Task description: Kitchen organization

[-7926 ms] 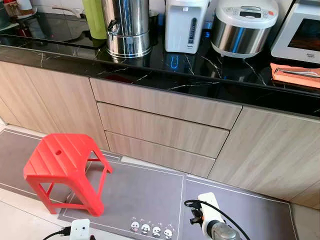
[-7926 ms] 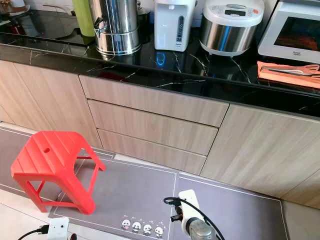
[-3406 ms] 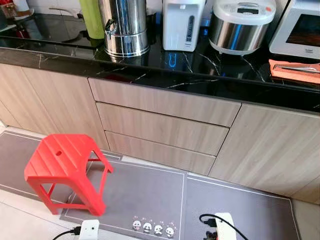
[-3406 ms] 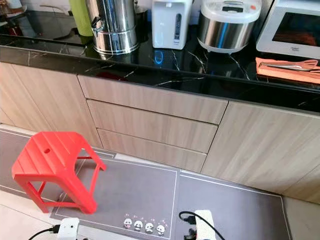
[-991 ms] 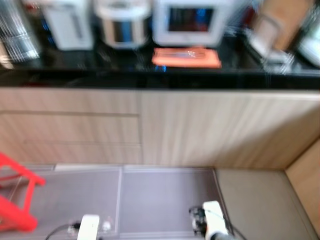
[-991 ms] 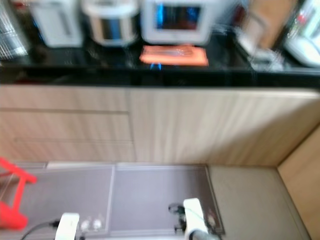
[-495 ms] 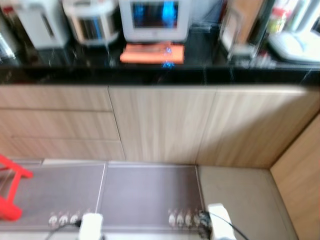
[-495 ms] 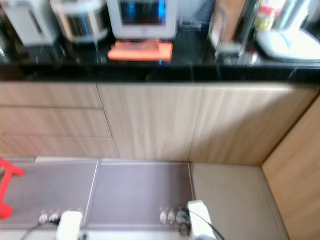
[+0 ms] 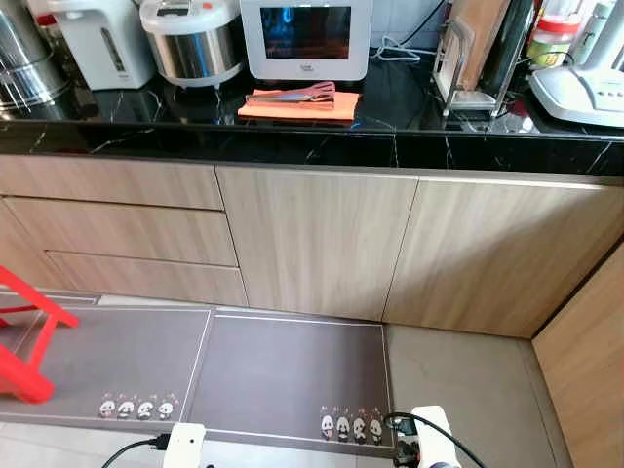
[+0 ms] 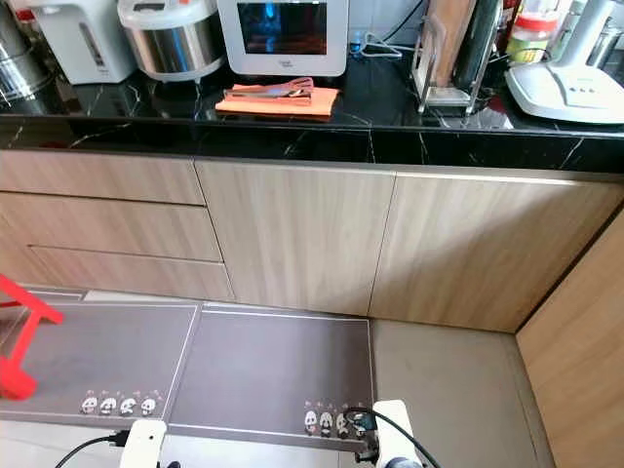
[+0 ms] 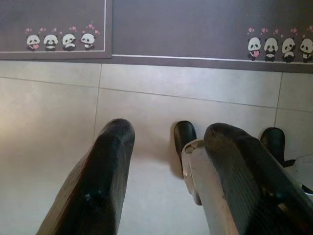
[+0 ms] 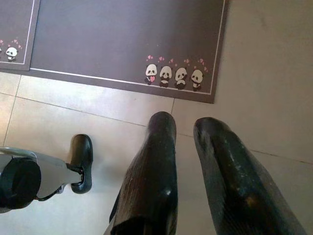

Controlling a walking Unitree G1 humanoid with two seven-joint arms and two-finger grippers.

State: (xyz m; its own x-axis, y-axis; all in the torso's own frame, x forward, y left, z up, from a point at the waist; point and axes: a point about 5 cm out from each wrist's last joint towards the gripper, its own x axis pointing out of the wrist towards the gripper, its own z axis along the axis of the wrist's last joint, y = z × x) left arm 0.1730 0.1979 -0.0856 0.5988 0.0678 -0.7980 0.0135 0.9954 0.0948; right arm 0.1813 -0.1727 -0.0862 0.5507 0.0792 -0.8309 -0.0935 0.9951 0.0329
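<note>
Tongs are lying on an orange mat on the desk, before the microwave. Both arms are hanging idle: left hand parted wide, right hand narrowly apart, both holding nothing. Stepping closer squarely before reaching seems wise.

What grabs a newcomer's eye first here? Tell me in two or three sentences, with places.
The glossy black marble countertop spans the top, carrying a white microwave with a blue-lit window and, just before it, an orange cloth with utensils lying on it. Pale wood-grain cabinet doors stand below it. On the floor lie grey mats edged with little panda prints, and a bright red plastic stool juts in at far left.
</note>
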